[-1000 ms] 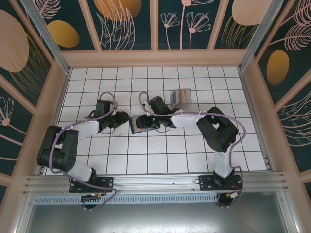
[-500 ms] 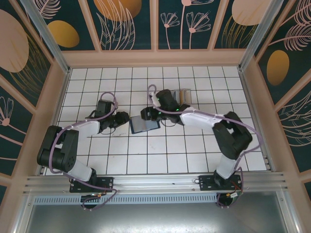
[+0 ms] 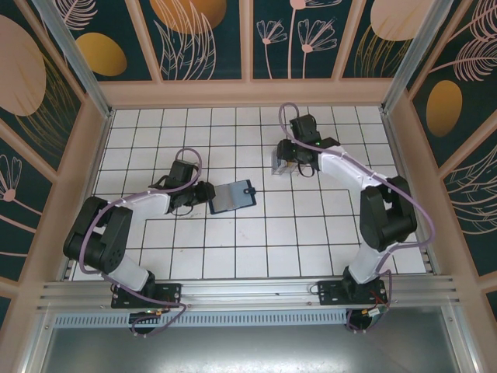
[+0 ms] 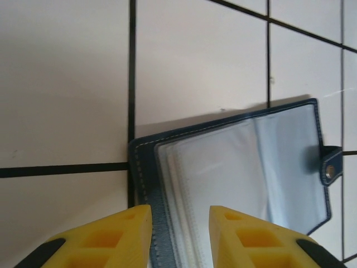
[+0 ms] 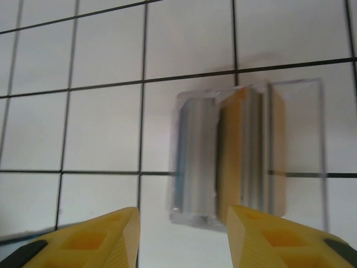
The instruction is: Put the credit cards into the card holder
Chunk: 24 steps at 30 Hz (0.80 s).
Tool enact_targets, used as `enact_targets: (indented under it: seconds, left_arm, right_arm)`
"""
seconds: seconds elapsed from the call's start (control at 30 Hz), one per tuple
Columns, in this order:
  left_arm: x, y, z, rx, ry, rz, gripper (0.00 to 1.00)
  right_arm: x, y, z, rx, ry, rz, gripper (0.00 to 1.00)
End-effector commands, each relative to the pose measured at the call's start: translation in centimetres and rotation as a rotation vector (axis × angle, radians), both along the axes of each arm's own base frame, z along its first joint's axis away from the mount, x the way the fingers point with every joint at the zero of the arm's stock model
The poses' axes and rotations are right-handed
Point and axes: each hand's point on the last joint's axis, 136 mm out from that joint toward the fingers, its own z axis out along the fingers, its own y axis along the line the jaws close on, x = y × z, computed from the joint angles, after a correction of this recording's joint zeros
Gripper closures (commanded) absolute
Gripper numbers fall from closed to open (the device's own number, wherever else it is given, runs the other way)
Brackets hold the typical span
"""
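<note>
Right fingers (image 5: 100, 234) released above the credit cards (image 5: 234, 151), likely stiff and slick, so pinch a top edge; left fingers (image 4: 111, 234) parted over the card holder (image 4: 223, 167).

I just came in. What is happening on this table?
The left claw sits at the spine edge of the open wallet, which lies flat on the table; whether it pinches the wallet is unclear. The right claw hovers open above a clear tray where the cards stand. Neither claw holds a card yet.
</note>
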Motion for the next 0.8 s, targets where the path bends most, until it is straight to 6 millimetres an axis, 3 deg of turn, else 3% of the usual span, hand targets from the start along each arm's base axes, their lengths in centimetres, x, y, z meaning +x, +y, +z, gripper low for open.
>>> enact_targets:
  seconds: [0.0,0.07,0.3,0.53,0.77]
  left_arm:
    - [0.0,0.8,-0.3,0.045,0.002,0.019,0.66]
    - [0.1,0.8,-0.2,0.05,-0.003,0.023,0.66]
    - [-0.1,1.1,0.2,0.049,-0.012,0.035,0.66]
    - [-0.4,1.3,0.1,0.056,-0.009,0.036,0.66]
    - [-0.2,1.2,0.2,0.058,-0.009,0.034,0.66]
  right_arm:
    - [0.4,-2.7,-1.6,-0.145,0.055,-0.051,0.5]
    - [0.9,-3.1,-2.2,-0.186,0.061,-0.057,0.45]
    - [2.4,-4.3,-4.3,-0.307,0.103,-0.076,0.44]
    - [2.4,-4.3,-3.7,-0.269,0.092,-0.078,0.59]
    - [2.2,-4.8,-2.5,-0.243,0.071,-0.088,0.63]
